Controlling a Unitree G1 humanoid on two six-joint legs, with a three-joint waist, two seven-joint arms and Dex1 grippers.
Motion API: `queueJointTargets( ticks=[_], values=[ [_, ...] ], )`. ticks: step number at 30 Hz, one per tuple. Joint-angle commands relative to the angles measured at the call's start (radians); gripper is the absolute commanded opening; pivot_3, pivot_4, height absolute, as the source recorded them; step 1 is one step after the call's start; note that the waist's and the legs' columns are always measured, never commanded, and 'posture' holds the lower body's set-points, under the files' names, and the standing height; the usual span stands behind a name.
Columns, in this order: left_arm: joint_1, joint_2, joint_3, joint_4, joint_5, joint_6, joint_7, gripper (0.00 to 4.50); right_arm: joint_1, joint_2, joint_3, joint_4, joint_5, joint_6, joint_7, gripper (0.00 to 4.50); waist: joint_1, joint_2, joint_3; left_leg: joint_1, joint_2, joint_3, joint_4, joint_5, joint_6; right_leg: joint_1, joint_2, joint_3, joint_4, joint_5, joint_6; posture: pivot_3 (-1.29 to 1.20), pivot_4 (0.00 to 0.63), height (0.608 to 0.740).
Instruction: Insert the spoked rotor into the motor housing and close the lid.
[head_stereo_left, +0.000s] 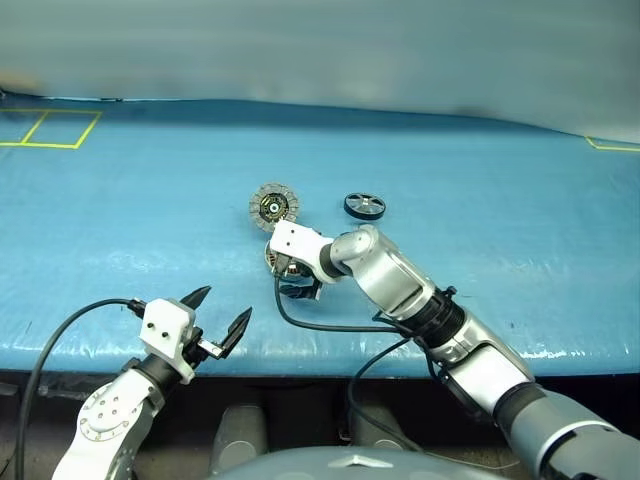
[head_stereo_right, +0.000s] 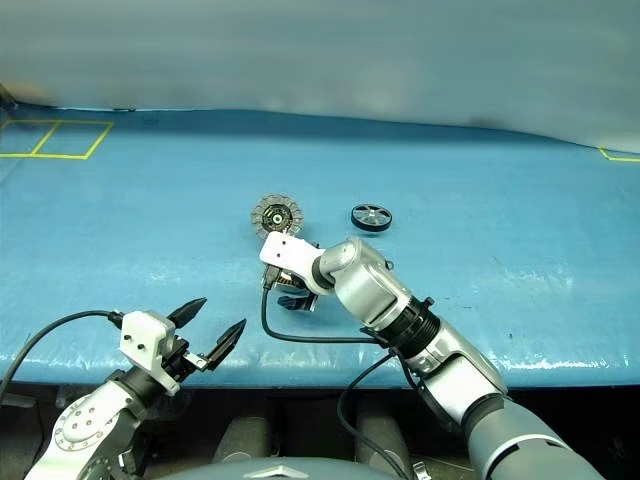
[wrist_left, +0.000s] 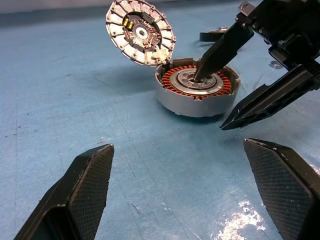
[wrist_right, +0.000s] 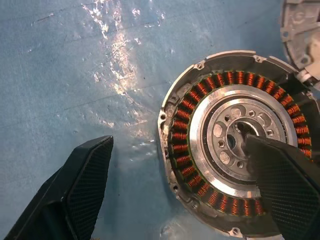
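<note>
The motor housing (wrist_right: 196, 150), a grey cup with copper windings and a silvery hub, sits on the blue table with its lid (wrist_left: 141, 31) hinged up and open behind it. The inside of the lid shows a segmented grey rim. My right gripper (wrist_left: 212, 101) is open over the housing. One of its fingers (wrist_left: 220, 52) reaches down to the hub, and the other stands outside the wall. Nothing is held. The spoked rotor (head_stereo_left: 365, 206), black with a silvery rim, lies flat to the right of the lid. My left gripper (head_stereo_left: 222, 306) is open near the table's front edge.
The blue table surface (head_stereo_left: 480, 260) spreads wide on all sides. Yellow tape lines (head_stereo_left: 60, 128) mark the far left corner. A black cable (head_stereo_left: 330, 325) loops from my right wrist near the front edge.
</note>
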Motion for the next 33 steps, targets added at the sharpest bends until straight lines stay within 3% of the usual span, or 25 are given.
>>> queueJointTargets(
  ticks=[1, 7, 12, 20, 28, 33],
  values=[
    [-0.005, -0.005, -0.008, -0.019, -0.002, -0.024, -0.008, 4.50, -0.008, -0.005, -0.087, -0.118, 0.063, 0.078, -0.013, 4.47, -0.003, 0.000, 0.001, -0.001, 0.000, 0.000, 0.000, 0.000, 0.000, -0.001, 0.000, 0.000, 0.000, 0.000, 0.000, 0.00, 0.150, 0.740],
    [0.000, 0.000, -0.008, -0.021, -0.006, -0.025, -0.011, 4.50, 0.089, 0.044, -0.334, -0.276, 0.179, 0.172, -0.103, 4.47, -0.006, 0.000, 0.001, -0.001, 0.001, -0.002, -0.004, 0.000, 0.000, -0.002, 0.003, 0.000, 0.000, -0.001, -0.001, 0.00, 0.150, 0.740],
    [-0.004, 0.005, -0.002, -0.016, -0.011, -0.025, -0.020, 4.50, 0.274, 0.151, -0.531, -0.301, 0.185, 0.002, -0.319, 4.47, -0.005, 0.000, 0.000, -0.001, 0.001, -0.002, -0.005, 0.000, 0.000, -0.002, 0.003, 0.001, -0.001, -0.001, -0.001, 0.00, 0.150, 0.740],
    [-0.031, 0.010, -0.006, -0.001, -0.008, -0.024, -0.038, 4.50, 0.496, 0.218, -0.557, -0.196, 0.151, -0.330, -0.558, 4.47, -0.018, 0.001, 0.001, 0.002, 0.001, -0.002, -0.005, 0.000, 0.000, -0.001, 0.005, 0.003, -0.001, -0.001, -0.001, 0.00, 0.150, 0.740],
    [-0.046, 0.006, -0.014, 0.006, 0.000, -0.023, -0.040, 4.50, 0.540, 0.279, -0.620, -0.006, 0.155, -0.607, -0.715, 4.47, -0.018, 0.001, 0.001, 0.002, 0.001, -0.002, -0.005, 0.000, 0.000, -0.001, 0.007, 0.005, -0.001, -0.001, -0.001, 0.00, 0.150, 0.740],
    [-0.046, 0.003, -0.016, 0.007, 0.003, -0.023, -0.039, 4.50, 0.541, 0.284, -0.638, 0.062, 0.154, -0.679, -0.769, 4.47, -0.018, 0.001, 0.001, 0.002, 0.002, -0.002, -0.005, 0.000, 0.000, -0.001, 0.007, 0.005, -0.001, -0.001, -0.001, 0.00, 0.150, 0.740]
  ],
)
